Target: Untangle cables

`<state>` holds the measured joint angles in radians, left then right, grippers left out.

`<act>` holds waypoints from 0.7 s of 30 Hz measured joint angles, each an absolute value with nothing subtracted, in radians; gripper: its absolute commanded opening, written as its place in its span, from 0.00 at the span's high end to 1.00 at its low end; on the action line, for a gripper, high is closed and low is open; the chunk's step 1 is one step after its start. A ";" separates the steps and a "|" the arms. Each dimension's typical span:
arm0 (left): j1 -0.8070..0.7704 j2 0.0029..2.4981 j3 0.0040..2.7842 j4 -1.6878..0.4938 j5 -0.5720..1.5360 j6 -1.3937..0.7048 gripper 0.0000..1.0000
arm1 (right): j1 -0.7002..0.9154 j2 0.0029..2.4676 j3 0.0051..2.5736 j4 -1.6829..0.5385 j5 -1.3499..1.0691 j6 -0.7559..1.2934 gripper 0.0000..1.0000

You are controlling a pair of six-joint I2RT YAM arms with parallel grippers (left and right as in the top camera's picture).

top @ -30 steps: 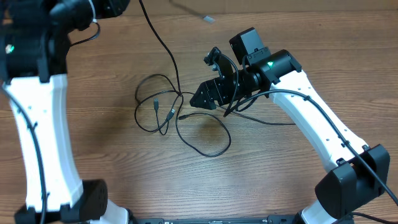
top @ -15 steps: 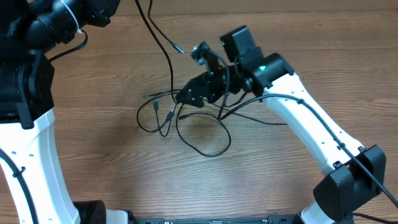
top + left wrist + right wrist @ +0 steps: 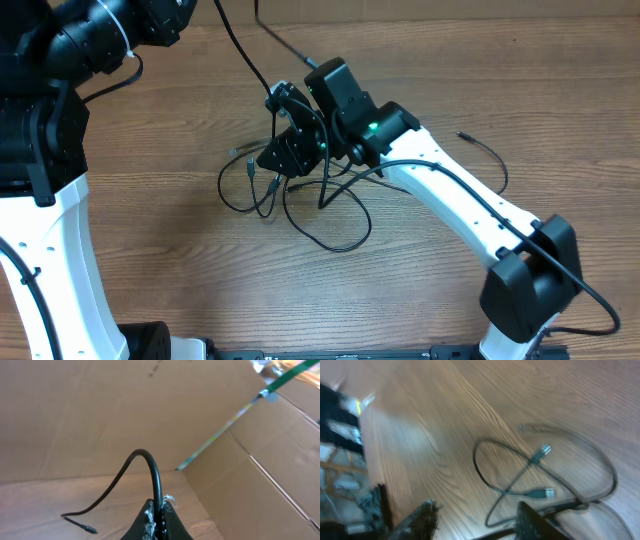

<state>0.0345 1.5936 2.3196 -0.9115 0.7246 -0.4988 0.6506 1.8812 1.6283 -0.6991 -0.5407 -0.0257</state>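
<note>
The cables (image 3: 345,249) lie in a loose tangle of overlapping loops on the surface (image 3: 180,270), directly beneath and just in front of the right gripper (image 3: 272,158), with the widest loop sagging toward the near edge. The right wrist view shows one open loop ahead of this gripper, crossed by two short ends whose silver-tipped plugs (image 3: 546,450) point away to the right, one above the other and a little apart. The right gripper (image 3: 480,522) is partly open and closing, its fingers (image 3: 427,515) well above the wood, and a strand passes close by the right-hand finger; whether it touches cannot be told. From the tangle a lifted cable (image 3: 238,48) runs taut on a long diagonal toward the far left, up off the surface. The left gripper (image 3: 159,510) is pinched closed on this lifted cable (image 3: 158,480), which stands straight up out of the closed fingers, arches over and droops to the left, ending in a small plug below. A stray cable (image 3: 492,150) curves alone on the far side of the right arm, well apart from the tangle, its plug pointing left. The surface is brown wood grain, otherwise bare around the loops. Behind the left gripper stand plain cardboard panels (image 3: 240,485) meeting in a corner, with a green strip (image 3: 290,372) slanting across the upper right.
</note>
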 measured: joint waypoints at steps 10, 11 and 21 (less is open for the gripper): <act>0.035 1.596 2.319 -1.075 0.542 -0.437 0.96 | 0.605 1.869 1.647 -1.005 -0.509 -0.008 0.96; 0.035 1.596 2.319 -1.085 0.526 -0.430 0.96 | 0.595 1.861 1.655 -1.039 -0.507 0.002 0.96; 0.035 1.597 2.319 -1.152 0.399 -0.362 0.96 | 0.539 1.744 1.754 -1.381 -0.490 0.176 0.96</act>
